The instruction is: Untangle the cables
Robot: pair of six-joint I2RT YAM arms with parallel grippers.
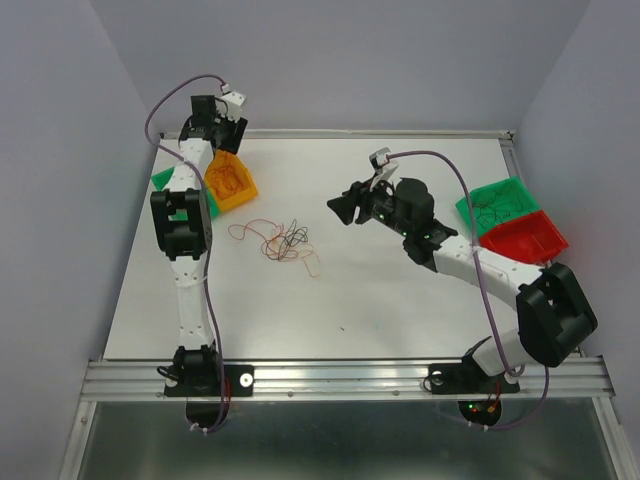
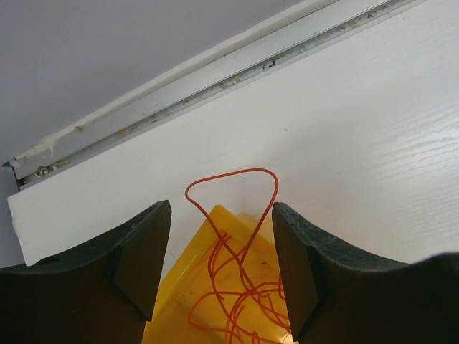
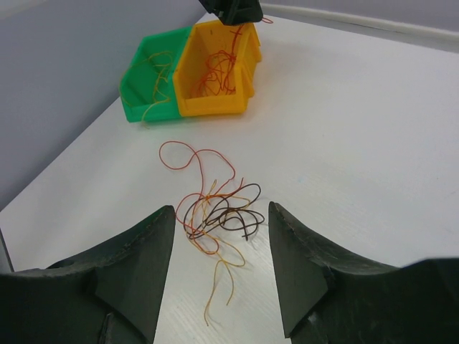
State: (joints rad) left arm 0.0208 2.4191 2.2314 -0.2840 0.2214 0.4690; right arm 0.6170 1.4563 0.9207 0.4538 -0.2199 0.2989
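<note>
Right gripper [image 3: 221, 213]: cable tangle [image 1: 285, 240] just ahead, bare table [image 3: 344, 143] around it. Left gripper [image 2: 219, 209]: yellow bin [image 2: 185, 297] directly beneath, rail [image 2: 215, 68] beyond.

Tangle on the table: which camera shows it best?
The right wrist view: the tangle lies close, its red, black and orange strands distinct. The top view shows it small. The left wrist view misses it, showing only the yellow bin.

Looks like a robotics lab test cell: white table [image 1: 400, 290] boxed in by grey walls [image 1: 400, 70], left arm [image 1: 189, 285] and right arm [image 1: 470, 262] bolted to an aluminium rail [image 1: 350, 378] at the near edge, yellow bin [image 1: 248, 186] far left, green bin [image 1: 470, 211] and red bin [image 1: 520, 245] right
</note>
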